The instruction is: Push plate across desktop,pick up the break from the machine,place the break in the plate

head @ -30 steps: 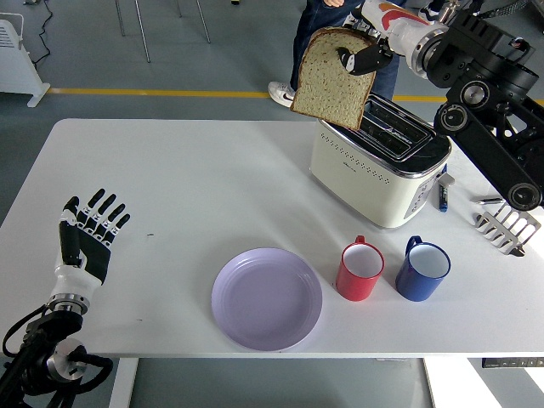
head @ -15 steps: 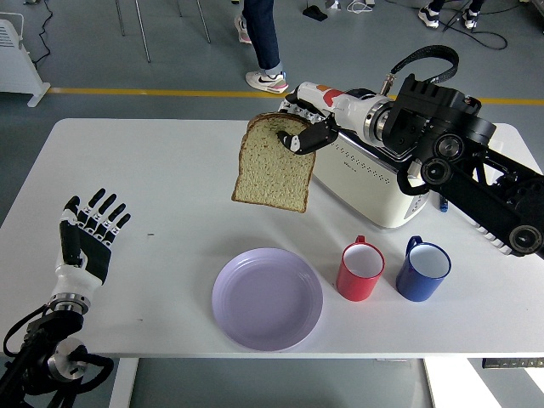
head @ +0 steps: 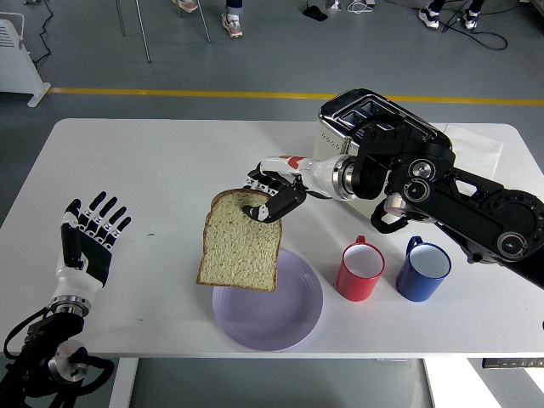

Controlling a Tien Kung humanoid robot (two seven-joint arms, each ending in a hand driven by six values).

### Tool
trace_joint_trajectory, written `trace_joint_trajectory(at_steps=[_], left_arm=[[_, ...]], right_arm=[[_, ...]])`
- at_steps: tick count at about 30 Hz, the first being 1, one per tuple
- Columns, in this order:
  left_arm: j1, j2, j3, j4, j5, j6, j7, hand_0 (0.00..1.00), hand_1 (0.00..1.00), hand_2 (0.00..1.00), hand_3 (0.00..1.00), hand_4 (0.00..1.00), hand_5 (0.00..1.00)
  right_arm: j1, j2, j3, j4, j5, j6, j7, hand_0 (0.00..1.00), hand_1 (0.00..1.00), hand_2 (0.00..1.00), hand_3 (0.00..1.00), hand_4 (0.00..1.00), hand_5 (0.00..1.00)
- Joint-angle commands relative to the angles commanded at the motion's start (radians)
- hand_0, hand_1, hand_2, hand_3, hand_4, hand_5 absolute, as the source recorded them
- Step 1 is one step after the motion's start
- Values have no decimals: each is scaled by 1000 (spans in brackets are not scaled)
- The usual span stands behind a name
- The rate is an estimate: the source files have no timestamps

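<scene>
A: Bread [head: 240, 252]: one slice, hanging in the air from the right hand [head: 274, 197], over the far left rim of the plate [head: 289, 319]. How is it held?

B: The black fingers [head: 270, 210] pinch its top crust. The slice hangs nearly upright, its long axis top to bottom, rounded crust up, flat edge down, its face turned toward the near edge of the table [head: 170, 178].

A: What lies around it?

B: The lilac plate sits just below, partly covered by the slice. A red mug [head: 361, 270] and a blue mug [head: 422, 269] stand side by side to the plate's right. The toaster [head: 357, 115] stands beyond, near the far edge.

A: Does anything block the view?

B: The right arm [head: 442, 191] crosses in front of the toaster and hides most of its body; only the top with its slots shows clearly.

A: And the other hand?

B: The left hand [head: 89, 234] rests near the table's left edge, fingers spread upward, holding nothing, well apart from the plate.
</scene>
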Motion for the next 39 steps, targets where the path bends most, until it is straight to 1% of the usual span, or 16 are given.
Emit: trace_joint_trajectory(at_steps=[9,10,14,15,16,20,23,24,27,28,32,33,34,37,39], left_arm=[[5,1,-1,0,-1,1,-1,766,782,827,815,581,998],[4,1,0,0,0,0,-1,766,781,826,815,582,998],[-1,0,0,-1,0,0,-1,766,781,826,815,582,998],[-1,0,0,-1,0,0,-1,766,781,826,815,582,998],[-2,0,0,0,0,0,-1,767,780,825,815,586,998],[-1,-2,-6,-1,-2,0,-1,767,780,825,815,586,998],[-1,-2,-7,-1,-4,0,-1,766,778,824,814,588,998],[-1,-2,-8,-1,-5,0,-1,766,778,824,814,588,998],[-4,-2,-7,-1,-7,0,0,766,778,824,814,588,998],[-5,-2,-6,-1,-7,-1,0,757,774,822,818,590,998],[-7,-2,-5,-2,-9,0,0,757,774,822,818,590,998],[-7,-2,-5,-3,-9,1,1,757,774,822,818,590,998],[-8,-2,-5,-3,-9,2,2,751,768,820,820,589,998],[-7,-2,-7,-5,-11,3,1,751,768,820,820,589,998],[-6,-2,-8,-5,-13,4,0,751,768,820,820,589,998]], right_arm=[[-26,9,-74,-68,-27,1,53,407,384,416,460,257,2],[-28,12,-90,-80,-35,1,62,402,393,424,463,241,2],[-35,23,-132,-116,-55,-3,90,402,393,424,463,241,2],[-38,25,-139,-125,-63,-7,102,402,393,424,463,241,2],[-40,27,-145,-133,-70,-11,115,414,428,451,475,195,2],[-60,32,-166,-187,-72,-38,187,414,428,451,475,195,2],[-66,36,-179,-226,-70,-50,222,421,434,455,473,202,2],[-67,36,-180,-230,-70,-51,225,421,434,455,473,202,2],[-60,53,-197,-286,-66,-67,275,421,434,455,473,202,2],[-59,56,-200,-297,-65,-70,285,427,431,452,457,227,2],[-55,64,-216,-325,-65,-74,327,427,431,452,457,227,2],[-54,66,-224,-330,-63,-73,337,427,431,452,457,227,2],[-54,67,-228,-334,-62,-72,343,465,464,464,462,261,2],[-55,70,-245,-348,-65,-51,352,465,464,464,462,261,2],[-55,72,-251,-355,-63,-46,352,465,464,464,462,261,2]])
